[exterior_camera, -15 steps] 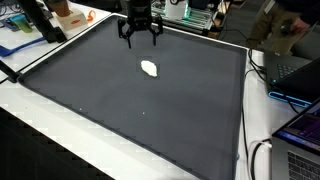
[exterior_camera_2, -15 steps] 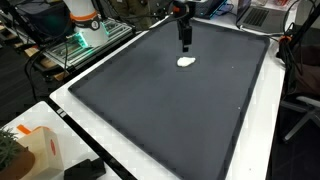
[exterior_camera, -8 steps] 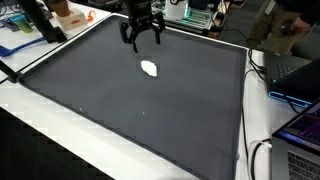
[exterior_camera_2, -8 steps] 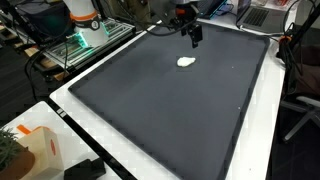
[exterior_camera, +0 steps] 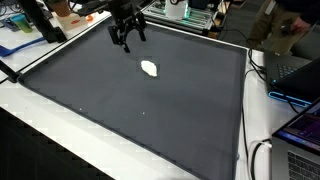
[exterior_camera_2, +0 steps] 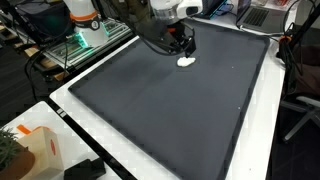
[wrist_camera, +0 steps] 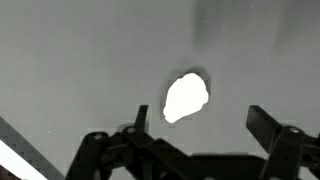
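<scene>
A small white lump (exterior_camera: 150, 69) lies on the dark grey mat (exterior_camera: 150, 115), toward its far side. My gripper (exterior_camera: 125, 42) hangs above the mat just beyond the lump, tilted, jaws spread wide and empty. In an exterior view the gripper (exterior_camera_2: 185, 48) sits close over the lump (exterior_camera_2: 186, 62). The wrist view shows the lump (wrist_camera: 185, 97) on the mat (wrist_camera: 80, 60) just ahead of the gripper (wrist_camera: 200, 116), between the lines of the two dark fingers and untouched.
The mat covers a white table (exterior_camera_2: 100, 150). Laptops (exterior_camera: 300, 125) and cables sit along one side. An orange item (exterior_camera: 68, 15) and blue things stand at the far corner. A green-lit device (exterior_camera_2: 80, 45) and an orange-white pack (exterior_camera_2: 35, 150) flank the mat.
The gripper has swung sideways and tilted, coming lower and closer over the white lump. The lump has not moved and the jaws stay wide.
</scene>
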Motion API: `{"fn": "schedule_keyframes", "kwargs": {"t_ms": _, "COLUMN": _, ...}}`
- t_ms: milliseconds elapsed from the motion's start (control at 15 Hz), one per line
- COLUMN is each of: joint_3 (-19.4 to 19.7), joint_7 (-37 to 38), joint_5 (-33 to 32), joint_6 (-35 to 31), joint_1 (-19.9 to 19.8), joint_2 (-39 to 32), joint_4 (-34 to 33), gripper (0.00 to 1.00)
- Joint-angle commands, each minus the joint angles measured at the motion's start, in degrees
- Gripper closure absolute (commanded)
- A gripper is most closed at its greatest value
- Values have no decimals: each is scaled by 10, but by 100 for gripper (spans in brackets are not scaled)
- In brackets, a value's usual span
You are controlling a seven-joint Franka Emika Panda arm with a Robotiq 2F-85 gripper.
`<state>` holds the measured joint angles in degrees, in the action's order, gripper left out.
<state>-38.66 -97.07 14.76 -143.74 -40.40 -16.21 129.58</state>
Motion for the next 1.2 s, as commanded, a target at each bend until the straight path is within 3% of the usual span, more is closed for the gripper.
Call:
{"fn": "schedule_keyframes", "kwargs": {"t_ms": 0, "joint_3": 60, "joint_7": -66, "joint_5": 43, "joint_6": 19, "joint_1": 48, "joint_2": 7, "joint_4": -4, "gripper": 0}}
{"fn": "schedule_keyframes", "kwargs": {"t_ms": 200, "joint_3": 48, "joint_7": -121, "joint_5": 53, "joint_6": 34, "joint_1": 17, "joint_2": -7, "joint_4": -8, "gripper": 0}}
{"fn": "schedule_keyframes", "kwargs": {"t_ms": 400, "joint_3": 53, "joint_7": -109, "joint_5": 70, "joint_6": 14, "joint_1": 32, "joint_2": -2, "joint_4": -1, "gripper": 0}}
{"fn": "schedule_keyframes", "kwargs": {"t_ms": 600, "joint_3": 113, "joint_7": -89, "joint_5": 157, "joint_6": -17, "joint_1": 107, "joint_2": 25, "joint_4": 24, "gripper": 0}}
{"fn": "schedule_keyframes", "kwargs": {"t_ms": 800, "joint_3": 193, "joint_7": 9, "joint_5": 174, "joint_6": -17, "joint_1": 205, "joint_2": 71, "joint_4": 75, "gripper": 0}}
{"fn": "schedule_keyframes", "kwargs": {"t_ms": 1133, "joint_3": 236, "joint_7": 173, "joint_5": 216, "joint_6": 21, "joint_1": 328, "joint_2": 204, "joint_4": 187, "gripper": 0}}
